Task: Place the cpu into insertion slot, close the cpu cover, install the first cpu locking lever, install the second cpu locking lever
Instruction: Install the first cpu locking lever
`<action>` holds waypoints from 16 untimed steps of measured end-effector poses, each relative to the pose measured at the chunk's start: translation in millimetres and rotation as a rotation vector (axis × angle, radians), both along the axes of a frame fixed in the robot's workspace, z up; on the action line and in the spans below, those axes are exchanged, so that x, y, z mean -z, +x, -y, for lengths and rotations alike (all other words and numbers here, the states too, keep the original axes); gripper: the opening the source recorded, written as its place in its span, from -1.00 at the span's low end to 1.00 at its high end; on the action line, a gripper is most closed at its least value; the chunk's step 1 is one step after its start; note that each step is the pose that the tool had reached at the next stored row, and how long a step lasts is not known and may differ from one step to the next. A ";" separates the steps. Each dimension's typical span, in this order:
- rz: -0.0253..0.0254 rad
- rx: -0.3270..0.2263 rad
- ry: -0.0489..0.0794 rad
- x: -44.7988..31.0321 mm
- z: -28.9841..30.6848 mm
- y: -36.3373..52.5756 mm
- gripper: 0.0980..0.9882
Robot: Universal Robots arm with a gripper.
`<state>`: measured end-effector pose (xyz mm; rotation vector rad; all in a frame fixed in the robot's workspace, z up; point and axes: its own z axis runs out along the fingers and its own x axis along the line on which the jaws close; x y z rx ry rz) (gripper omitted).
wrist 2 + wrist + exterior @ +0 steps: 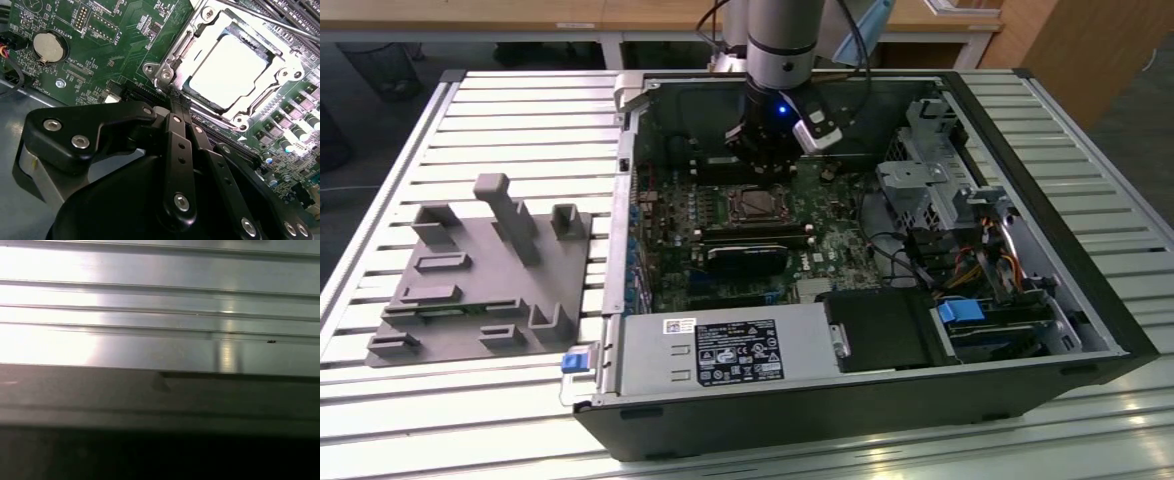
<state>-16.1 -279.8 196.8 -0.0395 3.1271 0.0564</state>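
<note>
Two of the four steps look done: the cpu sits in the insertion slot on the green board, and the cpu cover lies flat around it, its window showing the pale metal top. The step in hand, I judge, is the first locking lever (which one I cannot tell). The gripper has its fingers pressed together, holding nothing, tips at the socket frame's corner, just beside the chip. Any next move calls for a precise, gentle push along that frame edge, clear of the chip.
</note>
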 end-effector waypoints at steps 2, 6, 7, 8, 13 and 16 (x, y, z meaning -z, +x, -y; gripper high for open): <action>0.0003 0.000 0.001 -1.1 -0.1 0.0 -0.98; -0.0001 0.000 0.000 -9.6 0.1 0.0 -0.98; -0.0001 0.000 0.000 -12.0 0.0 0.0 -0.98; -0.0002 0.000 0.000 -13.2 0.0 0.0 -0.98; -0.0002 0.000 0.001 -13.4 5.7 0.0 -0.98; -0.0001 0.000 0.001 -13.3 8.3 0.0 -0.98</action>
